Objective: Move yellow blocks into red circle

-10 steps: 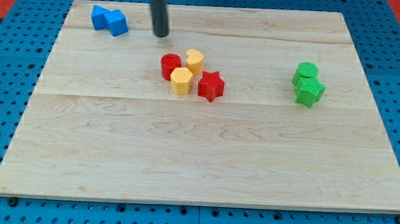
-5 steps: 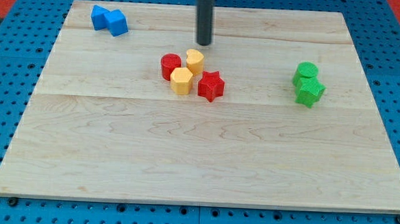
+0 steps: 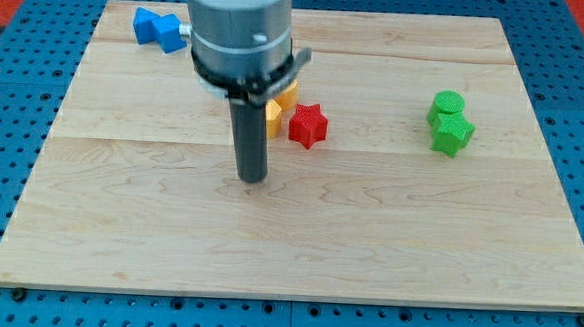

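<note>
My tip [image 3: 254,179] rests on the board below the centre cluster, toward the view's bottom from it. The arm's grey body hides much of that cluster. Parts of two yellow blocks show: one edge [image 3: 289,91] right of the arm and one [image 3: 273,113] beside the rod. A red star block [image 3: 308,124] lies just right of them. The red circle block is hidden behind the arm. The tip touches no block that I can see.
Two blue blocks [image 3: 157,27] sit together at the view's top left. A green round block [image 3: 446,106] and a green star block [image 3: 452,134] sit together at the right. The wooden board [image 3: 298,234] lies on a blue pegboard.
The rod moved from above the cluster down to below it, and the arm's body now covers the red circle block and most of the yellow blocks.
</note>
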Controlling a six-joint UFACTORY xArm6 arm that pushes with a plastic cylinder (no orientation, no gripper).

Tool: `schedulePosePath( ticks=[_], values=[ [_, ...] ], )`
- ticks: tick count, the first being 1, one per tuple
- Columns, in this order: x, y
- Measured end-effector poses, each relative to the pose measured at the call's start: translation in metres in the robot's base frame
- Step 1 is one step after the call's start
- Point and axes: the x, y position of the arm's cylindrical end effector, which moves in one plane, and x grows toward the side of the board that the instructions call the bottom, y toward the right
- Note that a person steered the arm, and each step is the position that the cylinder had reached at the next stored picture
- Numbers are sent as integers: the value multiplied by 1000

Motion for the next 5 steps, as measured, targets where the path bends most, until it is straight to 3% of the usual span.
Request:
schedulePosePath(
  ticks=[2,5],
  values=[
    [-80,14],
    [-122,96]
  ],
)
